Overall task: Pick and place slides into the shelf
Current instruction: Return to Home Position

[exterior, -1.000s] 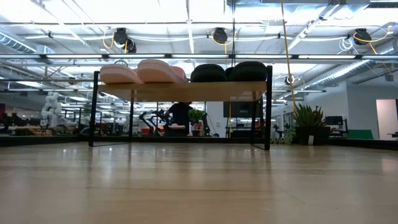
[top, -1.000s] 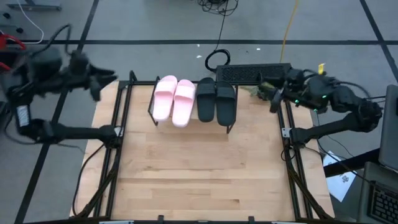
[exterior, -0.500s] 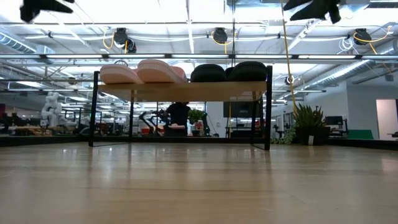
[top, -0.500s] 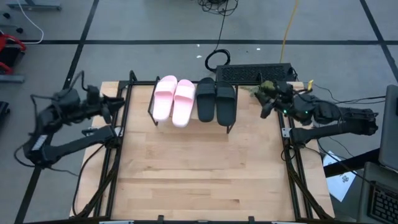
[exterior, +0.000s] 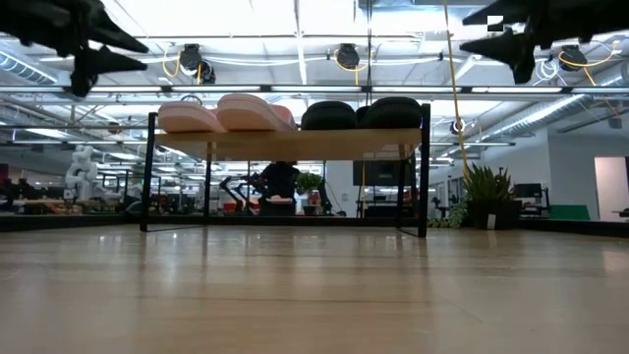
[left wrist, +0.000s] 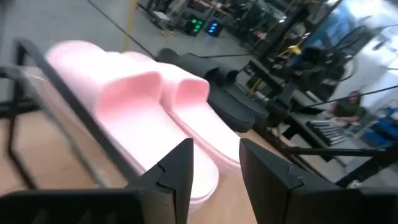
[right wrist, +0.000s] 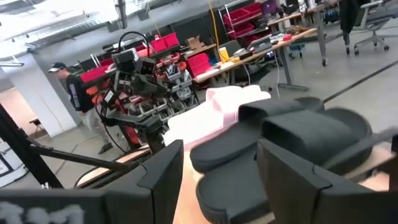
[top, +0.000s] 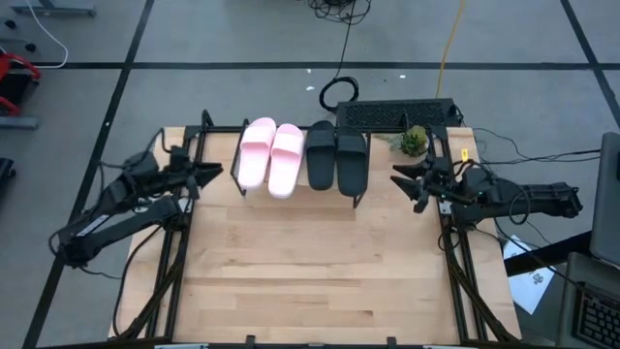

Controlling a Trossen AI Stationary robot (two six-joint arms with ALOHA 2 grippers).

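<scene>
all four slides are sitting on the shelf [exterior: 295, 145], at the far middle of the bench [top: 310, 271]. the pink pair [top: 271, 155] is taking the left half and the black pair [top: 337, 155] the right half. each sandal is touching its neighbour and lying lengthwise across the plank. they are probably packed this tight because the plank is only just wide enough for four. in the low view the straps are humping up above the plank and nothing is hanging off the ends.

the left tool [top: 208, 174] is hovering over the bench's left rail, near the shelf's left end and the pink pair, touching neither. its fingers are spread and carrying nothing; its wrist view is looking straight through the gap at the pink slides. the right tool [top: 405, 186] is hovering over the right rail, well apart from the black pair, with its fingers parted and empty too. a small potted plant [top: 415, 141] is sitting just beyond it. both tools are pointing inward at the shelf, and the low view is showing them above plank height.

judging from this, the placing is done and only parking the arms is remaining. the left tool is looking closer to the shelf frame, so a careless swing there could be nudging the rack.
</scene>
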